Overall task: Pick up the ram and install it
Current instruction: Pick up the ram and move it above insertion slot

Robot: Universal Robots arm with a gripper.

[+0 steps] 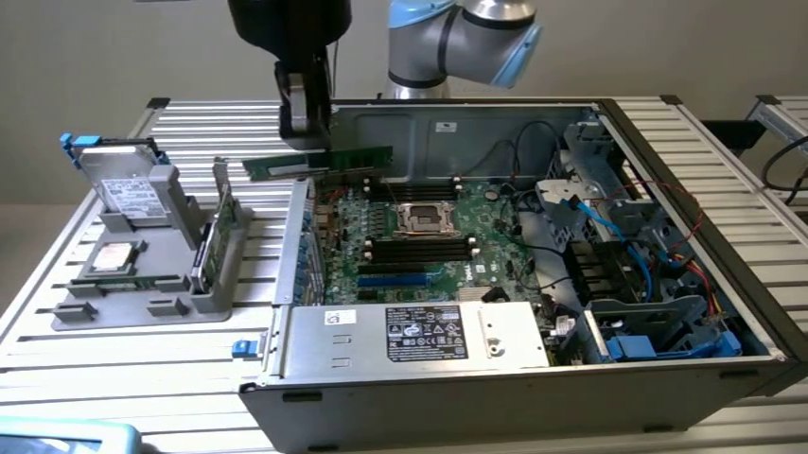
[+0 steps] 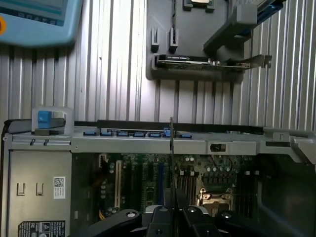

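An open computer case (image 1: 505, 392) is set on the slatted surface (image 1: 127, 378); its motherboard (image 1: 430, 251) and labelled power supply (image 1: 417, 333) are exposed. A grey parts holder (image 1: 139, 307) is placed at the exterior view's left, beside the case.

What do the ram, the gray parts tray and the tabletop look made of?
ram: green circuit board, likely fibreglass laminate, matte, with dark chips along it; clamped in the hand.
parts tray: uniform matte gray with a moulded look, probably plastic.
tabletop: pale ribbed slats with a dull sheen, apparently aluminium profile.
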